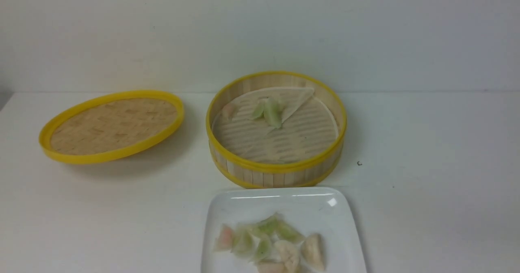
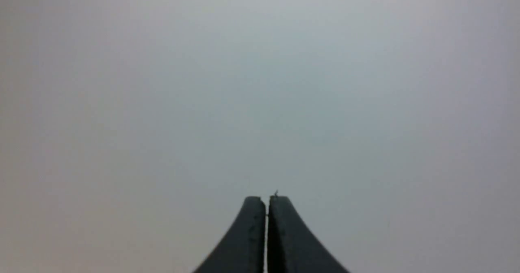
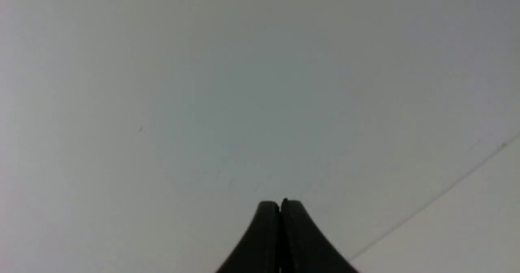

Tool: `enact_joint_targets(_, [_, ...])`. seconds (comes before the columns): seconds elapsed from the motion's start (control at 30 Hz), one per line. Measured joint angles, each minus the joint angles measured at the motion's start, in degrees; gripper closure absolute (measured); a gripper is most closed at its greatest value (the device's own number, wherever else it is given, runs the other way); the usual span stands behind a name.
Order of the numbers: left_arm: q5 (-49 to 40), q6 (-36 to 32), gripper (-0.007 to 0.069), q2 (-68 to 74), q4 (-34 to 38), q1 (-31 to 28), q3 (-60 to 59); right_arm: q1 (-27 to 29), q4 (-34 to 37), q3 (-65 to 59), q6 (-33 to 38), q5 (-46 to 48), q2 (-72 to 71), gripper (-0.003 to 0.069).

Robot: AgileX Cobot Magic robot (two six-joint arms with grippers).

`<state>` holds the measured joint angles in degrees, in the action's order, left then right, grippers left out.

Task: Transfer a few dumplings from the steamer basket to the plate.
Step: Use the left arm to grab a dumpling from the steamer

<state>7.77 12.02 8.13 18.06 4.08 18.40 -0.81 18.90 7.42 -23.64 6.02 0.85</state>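
Note:
The steamer basket (image 1: 276,171) stands at the table's middle, its paper liner folded back at the far side. Inside lie two pale green dumplings (image 1: 271,111) and a pinkish one (image 1: 228,110) near the far wall. The white square plate (image 1: 284,202) sits just in front of the basket and holds several dumplings (image 1: 270,242), green, pink and cream, in a loose heap. Neither arm shows in the front view. My left gripper (image 2: 267,200) is shut and empty facing the blank wall. My right gripper (image 3: 280,203) is shut and empty, also facing the wall.
The flat yellow-rimmed woven lid (image 1: 111,124) lies to the left of the basket, tilted up at its far right. A white wall runs behind the table. A small dark speck (image 1: 359,163) marks the table right of the basket. A thin line (image 3: 438,196) crosses the right wrist view.

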Motion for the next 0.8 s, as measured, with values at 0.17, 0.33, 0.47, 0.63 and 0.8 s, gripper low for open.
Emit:
enact_joint_targets(0.17, [-35.6, -4.7, 0.0631, 23.1, -2.7, 0.0, 23.6, -3.4, -7.4, 19.3, 5.3, 23.3, 13.9, 0.0673])
enact_joint_targets(0.33, [-58.3, -18.3, 0.0631, 47.0, 1.3, 0.0, 40.8, -6.2, -8.6, 38.1, 15.9, 44.8, 33.0, 0.0673])
enact_joint_targets(0.47, [-64.1, -31.1, 0.0631, 64.5, 8.6, 0.3, 50.1, -6.6, -6.0, 46.0, 23.1, 54.5, 44.9, 0.0673])
enact_joint_targets(0.63, [-67.0, -39.9, 0.0631, 81.9, 10.8, 5.6, 63.2, -6.6, -1.9, 47.0, 26.7, 55.7, 49.6, 0.0673])
enact_joint_targets(0.8, [-67.9, -41.4, 0.0631, 94.2, 7.0, 10.8, 74.7, -6.6, -1.2, 47.1, 27.0, 56.0, 49.9, 0.0673])
